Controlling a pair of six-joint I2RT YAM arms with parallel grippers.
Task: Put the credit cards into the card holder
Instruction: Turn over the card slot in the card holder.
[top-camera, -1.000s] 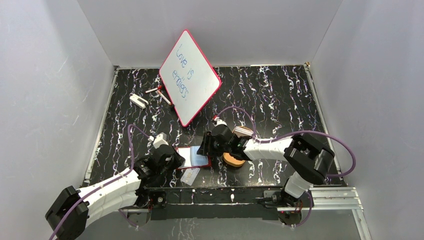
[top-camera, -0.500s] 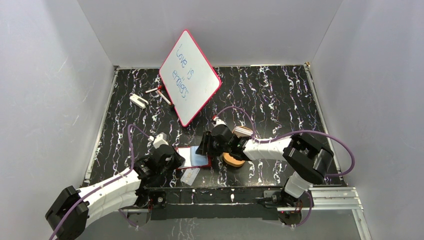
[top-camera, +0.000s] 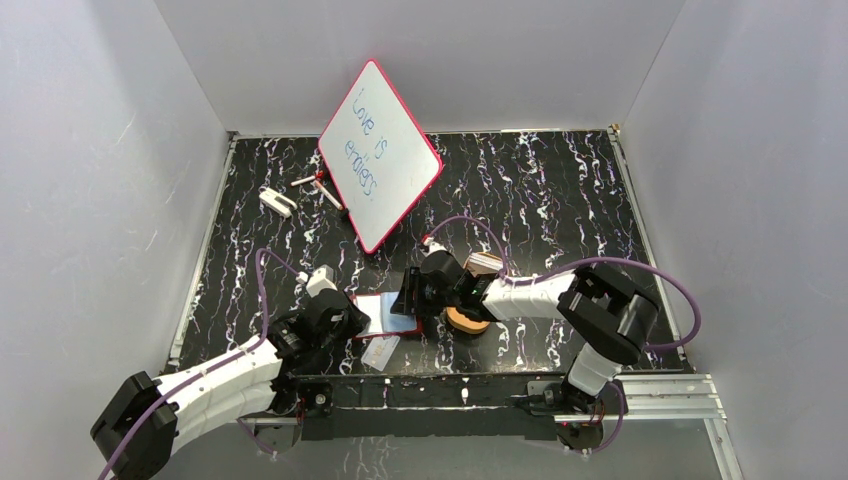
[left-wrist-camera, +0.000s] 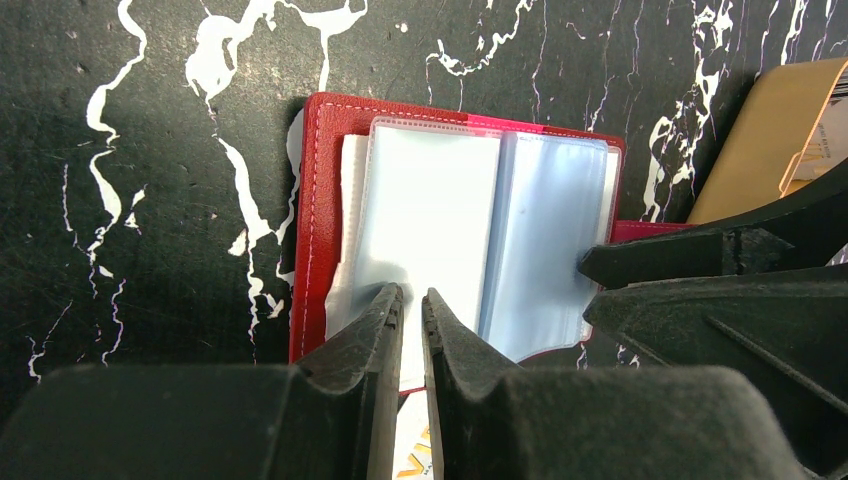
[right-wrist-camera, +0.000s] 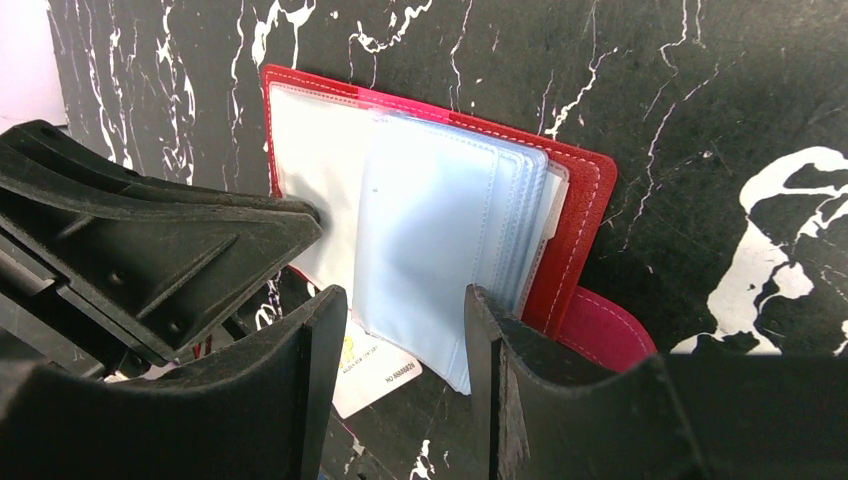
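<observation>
**Reference.** Clock directions follow the top view, with 12 o'clock at the far wall.

**Card holder.** The red card holder lies open and flat on the black marbled table, near the 6 o'clock edge and between the two arms. Its stack of clear sleeves fans across the inner face. The snap tab projects from one side.

**Credit card.** One pale credit card lies flat on the table at the 6 o'clock edge of the card holder. Its far end is tucked beneath the sleeves. Small print shows on the exposed end. It is not inside a sleeve.

**Left gripper.** The left gripper reaches in from 8 o'clock. Its jaws stand narrow, with only a thin slit between them. The fingertips rest on the 9 o'clock page of the card holder. The card shows through the slit, lying below the fingers. No grip on it is visible.

**Right gripper.** The right gripper reaches in from 3 o'clock. Its jaws stand wide and straddle the free edge of the sleeve stack. Whether either finger touches the sleeves cannot be told.

**Other items.**
- An orange-tan tray sits just beside the card holder at 3 o'clock, partly under the right arm.
- A red-framed whiteboard with handwriting stands tilted at 12 o'clock.
- Markers and a small white object lie at 10 o'clock, well apart from the card holder.
</observation>
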